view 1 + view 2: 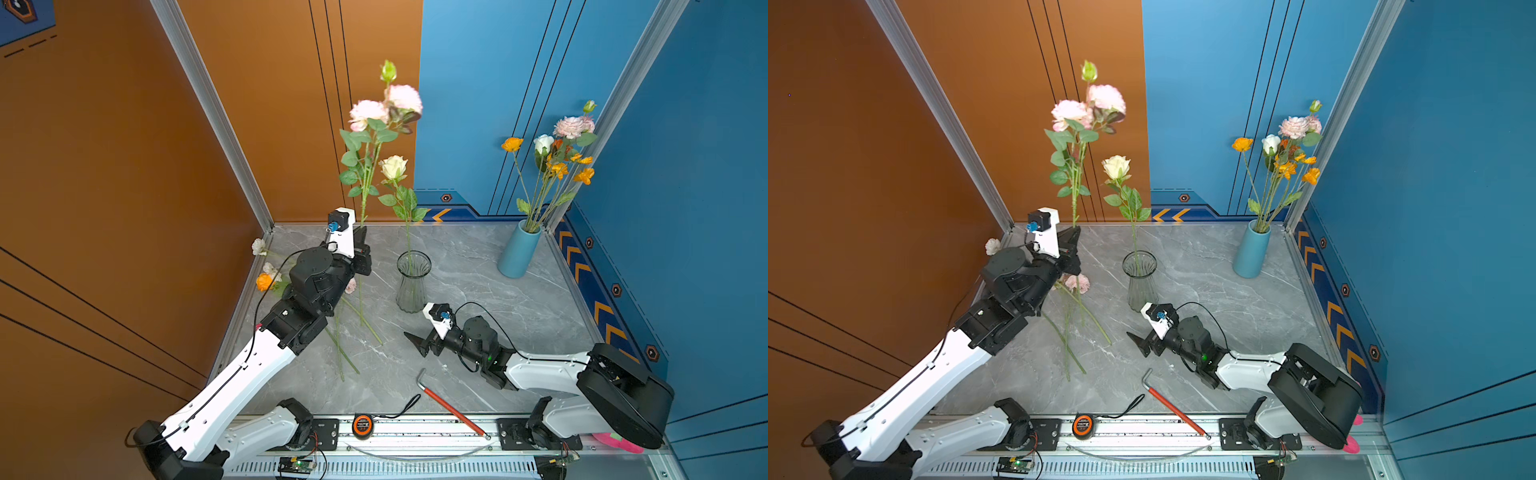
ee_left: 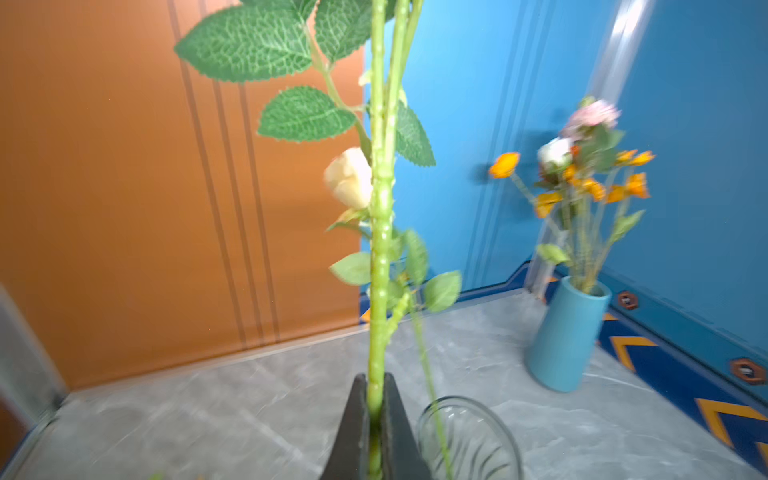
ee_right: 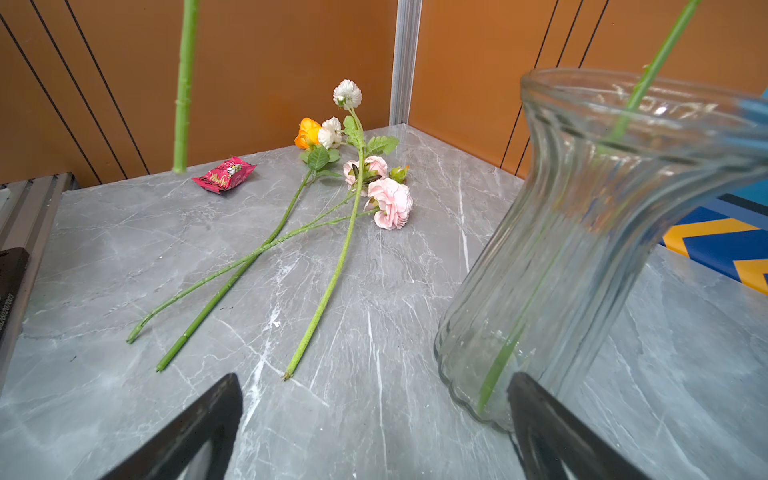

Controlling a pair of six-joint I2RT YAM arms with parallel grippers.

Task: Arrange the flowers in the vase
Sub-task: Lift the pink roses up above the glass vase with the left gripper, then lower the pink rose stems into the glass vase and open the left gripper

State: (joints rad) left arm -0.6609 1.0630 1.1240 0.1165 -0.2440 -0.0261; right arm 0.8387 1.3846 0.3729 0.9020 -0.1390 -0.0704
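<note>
Left end effector (image 2: 374, 380) clenches a pink flower stem (image 2: 381, 232); right end effector (image 3: 374, 377) released; label illegible on six-o'clock tape measure (image 1: 362, 424)

A flower stem (image 2: 380, 249) is held upright in the left claw (image 2: 375, 379), with the near vase (image 1: 412, 282) set right of it, another stem (image 1: 409, 249) inside. Loose flowers (image 3: 332, 199) are spread on the table (image 1: 478, 270) ahead of the right claw (image 3: 374, 384).
</note>
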